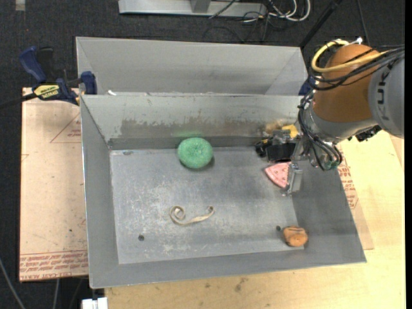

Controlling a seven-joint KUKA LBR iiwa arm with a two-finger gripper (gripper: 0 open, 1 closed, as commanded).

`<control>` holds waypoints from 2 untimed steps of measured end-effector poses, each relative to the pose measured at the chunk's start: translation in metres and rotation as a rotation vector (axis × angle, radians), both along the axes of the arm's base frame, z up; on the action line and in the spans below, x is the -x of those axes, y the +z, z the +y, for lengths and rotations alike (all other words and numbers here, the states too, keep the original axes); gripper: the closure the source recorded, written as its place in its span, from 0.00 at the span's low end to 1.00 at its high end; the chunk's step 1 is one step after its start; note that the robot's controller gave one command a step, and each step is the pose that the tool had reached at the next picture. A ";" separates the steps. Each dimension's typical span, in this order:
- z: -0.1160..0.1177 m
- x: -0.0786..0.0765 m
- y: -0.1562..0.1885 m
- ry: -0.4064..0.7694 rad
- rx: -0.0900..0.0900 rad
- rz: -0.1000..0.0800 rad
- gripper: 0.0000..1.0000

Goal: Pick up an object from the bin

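Bin (96,192): I count five things, one of each. Jaws are low by the right wall, just beside the pink wedge (279,174); I cannot tell their opening. Green ball (195,153) at far wall, black-and-yellow piece (275,143) in far right corner, tan curl (190,215) mid-floor, orange lump (295,236) in near right corner.

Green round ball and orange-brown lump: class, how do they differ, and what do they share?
The green round ball is larger and round; the orange-brown lump is smaller and irregular. The ball lies by the far wall, the lump in the near right corner. Both lie loose on the bin floor.
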State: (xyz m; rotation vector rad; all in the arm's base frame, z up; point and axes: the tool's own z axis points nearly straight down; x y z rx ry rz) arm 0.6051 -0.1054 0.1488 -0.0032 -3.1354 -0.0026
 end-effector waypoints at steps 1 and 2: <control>0.000 -0.002 0.005 0.002 0.001 -0.008 0.00; 0.002 -0.011 0.004 -0.010 0.002 -0.008 0.00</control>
